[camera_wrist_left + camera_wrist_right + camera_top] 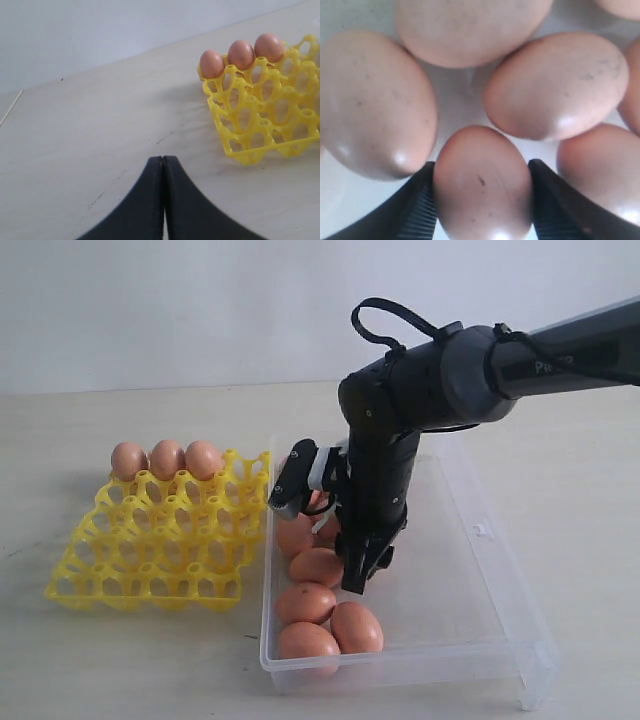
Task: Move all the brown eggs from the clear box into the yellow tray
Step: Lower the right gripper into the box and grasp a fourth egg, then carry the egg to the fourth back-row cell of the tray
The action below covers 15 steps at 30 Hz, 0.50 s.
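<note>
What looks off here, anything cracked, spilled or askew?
Nothing stands out. Three brown eggs sit upright along one edge row of the yellow tray. The other eggs in the clear box look whole, with no spill. The right gripper flanks one egg there, pads close at its sides, though a firm grip is not clear.

A robot test lab, it seems: a plain pale counter (120,680) against a white wall (200,310), a black robot arm (420,390) working over it

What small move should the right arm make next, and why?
Probably make sure the right jaws hold the brown egg, then lift it gently towards the yellow tray: they flank it closely, but a firm grip is not clear, and it lies in the clear box among other eggs.
</note>
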Tool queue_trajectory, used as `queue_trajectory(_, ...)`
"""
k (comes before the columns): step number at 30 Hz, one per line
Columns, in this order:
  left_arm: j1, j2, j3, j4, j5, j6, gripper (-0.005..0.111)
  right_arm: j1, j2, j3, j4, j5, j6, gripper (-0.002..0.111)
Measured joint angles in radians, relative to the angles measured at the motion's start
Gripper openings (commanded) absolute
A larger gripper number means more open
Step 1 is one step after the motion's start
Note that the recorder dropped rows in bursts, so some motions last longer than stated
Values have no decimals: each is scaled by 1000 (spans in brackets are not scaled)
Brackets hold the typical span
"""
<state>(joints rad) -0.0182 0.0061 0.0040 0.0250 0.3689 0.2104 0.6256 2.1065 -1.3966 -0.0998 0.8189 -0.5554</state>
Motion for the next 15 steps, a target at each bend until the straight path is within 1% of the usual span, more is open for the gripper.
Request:
queue_trajectory(3, 0, 0, 0, 0, 0, 0, 0, 0, -69, 68, -69, -34, 74, 0)
queue_trajectory(5, 0, 0, 0, 0, 0, 0, 0, 0, -139, 131, -96, -102, 121, 0)
queue_trajectory(8, 0, 0, 0, 0, 0, 0, 0, -4, -244, 224, -42, -334, 171, 0)
queue_trajectory(10, 0, 0, 0, 0, 0, 0, 0, -4, -280, 269, 57, -554, 184, 0)
queue_trajectory(12, 0, 0, 0, 0, 0, 0, 0, 0, -281, 282, 138, -728, 212, 0)
queue_trajectory(14, 0, 0, 0, 0, 0, 0, 0, 2, -258, 277, 155, -869, 268, 0)
queue_trajectory(15, 0, 0, 0, 0, 0, 0, 0, 2, -238, 267, 144, -910, 308, 0)
